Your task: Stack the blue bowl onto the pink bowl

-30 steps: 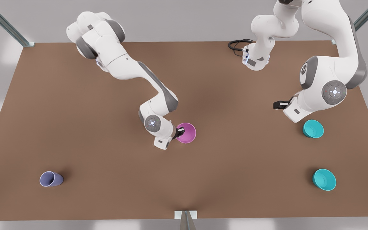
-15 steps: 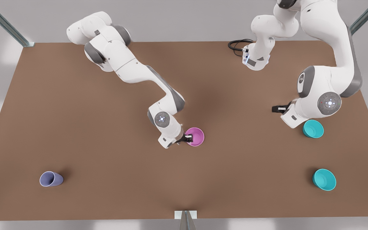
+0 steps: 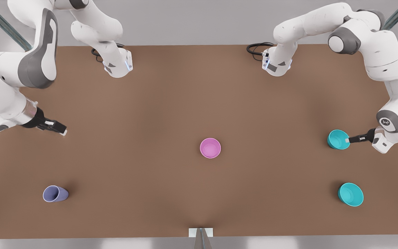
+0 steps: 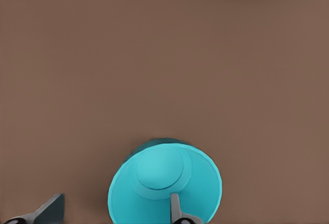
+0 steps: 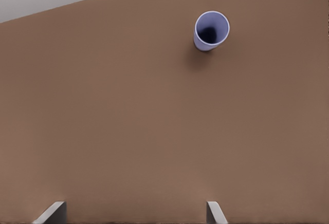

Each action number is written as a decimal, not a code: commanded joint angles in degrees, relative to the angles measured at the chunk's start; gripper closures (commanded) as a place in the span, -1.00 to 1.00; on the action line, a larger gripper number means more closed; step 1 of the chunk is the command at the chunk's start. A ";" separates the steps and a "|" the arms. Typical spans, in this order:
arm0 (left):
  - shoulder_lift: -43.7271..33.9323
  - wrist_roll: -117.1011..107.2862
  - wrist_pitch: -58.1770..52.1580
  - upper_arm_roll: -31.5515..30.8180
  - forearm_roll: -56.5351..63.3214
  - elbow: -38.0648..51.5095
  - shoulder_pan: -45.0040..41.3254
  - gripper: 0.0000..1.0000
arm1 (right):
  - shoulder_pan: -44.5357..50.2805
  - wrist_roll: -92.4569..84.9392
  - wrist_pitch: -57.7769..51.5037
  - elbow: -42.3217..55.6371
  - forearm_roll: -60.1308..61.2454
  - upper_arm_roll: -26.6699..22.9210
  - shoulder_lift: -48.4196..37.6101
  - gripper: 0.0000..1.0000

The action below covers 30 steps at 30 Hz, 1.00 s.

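Left claw (image 3: 348, 140) now astride blue bowl (image 3: 337, 139) rim

desk (image 3: 150, 114): brown, pink bowl mid-span | lavender cup (image 3: 55, 193): standing upright nr front-left corner in front view | 2nd teal bowl (image 3: 350, 194): sitting front-right | black cable (image 3: 256, 48): coiling at far edge
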 commanded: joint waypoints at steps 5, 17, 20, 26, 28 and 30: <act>3.70 31.84 5.65 0.20 -1.27 -0.74 0.15 -0.89 | 0.18 -19.19 -6.52 -0.19 -0.98 0.16 0.08 -1.00; -5.79 17.79 -3.93 0.12 -1.19 -1.01 -7.05 0.57 | 0.18 -20.07 -6.78 -0.19 -0.45 0.07 0.79 -1.00; -13.52 -3.46 -6.57 0.12 -0.75 -0.84 -20.30 0.57 | 0.18 -20.07 -6.78 -0.19 -0.54 0.07 0.79 -1.00; -8.26 -55.07 -13.16 -8.41 2.94 5.92 -45.38 0.57 | 0.18 -20.07 -6.78 -0.19 -0.45 0.07 0.96 -1.00; 0.44 -68.88 -18.61 -9.38 3.03 17.79 -51.27 0.57 | 0.18 -20.07 -6.87 -0.27 -0.45 0.07 0.96 -1.00; 5.01 -70.99 -18.53 -9.55 0.22 23.15 -51.80 0.57 | 0.18 -20.07 -6.87 -0.19 -0.45 0.07 0.96 -1.00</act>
